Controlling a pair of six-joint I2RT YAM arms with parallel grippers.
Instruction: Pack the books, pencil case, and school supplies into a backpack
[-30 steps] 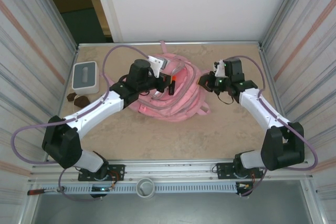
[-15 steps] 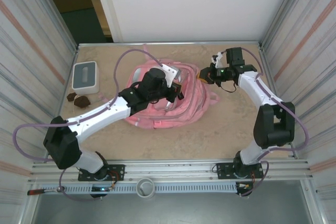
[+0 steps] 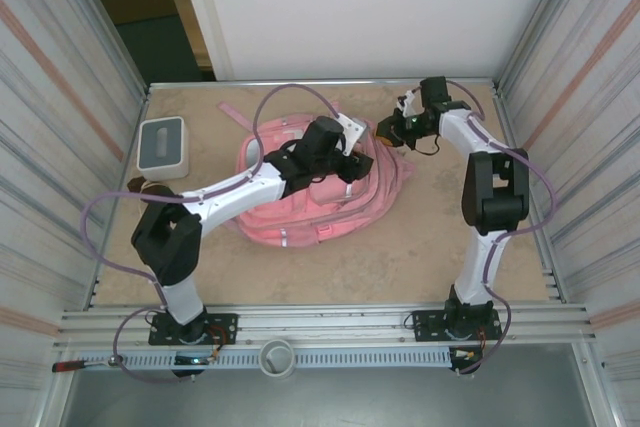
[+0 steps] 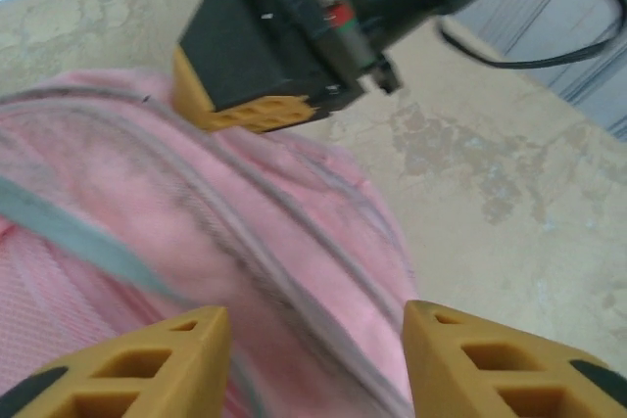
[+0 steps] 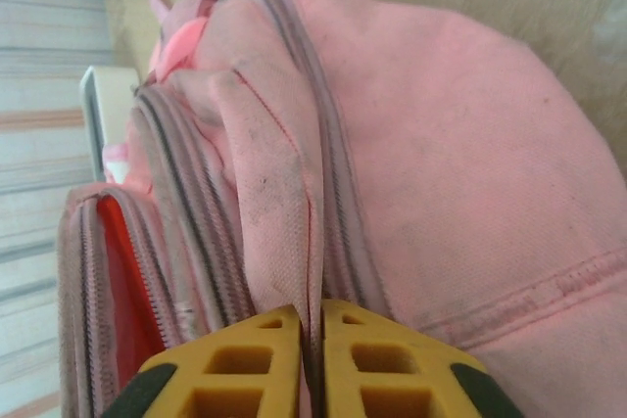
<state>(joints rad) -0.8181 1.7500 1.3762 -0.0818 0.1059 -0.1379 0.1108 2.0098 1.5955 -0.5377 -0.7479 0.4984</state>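
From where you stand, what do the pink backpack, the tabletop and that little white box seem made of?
Backpack: soft woven fabric, matte, slightly grubby; weave, stitched seams and zip lines show close up. Tabletop: hard, smooth, beige with stone-like mottling, possibly laminate. White box: probably moulded plastic, judging by rounded corners and even sheen; grey top.

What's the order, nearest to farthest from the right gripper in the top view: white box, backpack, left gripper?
1. The backpack, pinched by the right gripper.
2. The left gripper, just to its left, over the backpack.
3. The white box, far left side.
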